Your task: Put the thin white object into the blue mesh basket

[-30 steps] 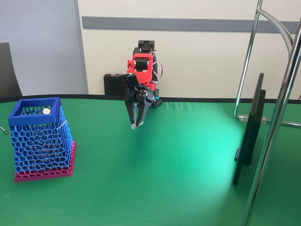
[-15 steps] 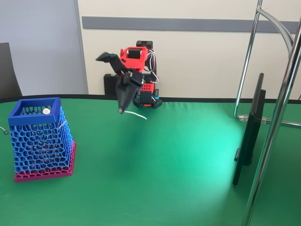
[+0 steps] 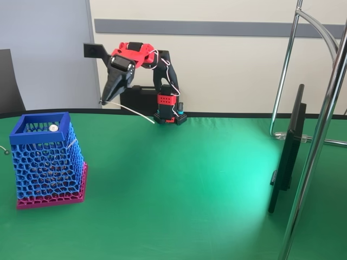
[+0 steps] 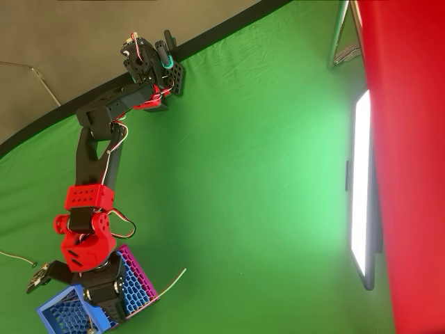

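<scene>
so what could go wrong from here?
The gripper pinches the thin white object only at one end; the long free end could swing or slip. In the overhead view that end juts past the blue mesh basket, so it may catch the rim and fall outside. The basket opening is narrow.

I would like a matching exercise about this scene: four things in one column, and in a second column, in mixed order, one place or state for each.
Things:
1. thin white object
2. blue mesh basket
3. gripper
4. flat screen

Places or states:
A. upright near the right edge in the fixed view
B. raised in the air, shut on a stick
C. on the green cloth at the left in the fixed view
D. held at one end, the other end free in the air

Pairs: 1-D, 2-C, 3-B, 4-A
</scene>
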Available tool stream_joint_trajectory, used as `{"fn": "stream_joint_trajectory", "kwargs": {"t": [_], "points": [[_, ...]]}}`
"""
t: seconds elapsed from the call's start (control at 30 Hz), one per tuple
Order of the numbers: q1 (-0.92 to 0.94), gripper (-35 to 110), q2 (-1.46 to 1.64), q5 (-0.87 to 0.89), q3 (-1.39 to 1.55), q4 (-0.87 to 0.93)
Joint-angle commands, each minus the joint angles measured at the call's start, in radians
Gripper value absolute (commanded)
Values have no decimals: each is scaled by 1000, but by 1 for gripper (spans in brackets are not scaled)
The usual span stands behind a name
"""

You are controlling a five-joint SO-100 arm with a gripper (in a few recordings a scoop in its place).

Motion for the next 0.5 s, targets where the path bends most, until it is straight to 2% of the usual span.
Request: {"fn": "stream_joint_trajectory", "kwargs": {"t": [0.0,0.27,0.47], "points": [[40,8,-2,51,-89,20],[143,8,-106,28,-276,9],[187,7,-141,-60,-377,-92]]}}
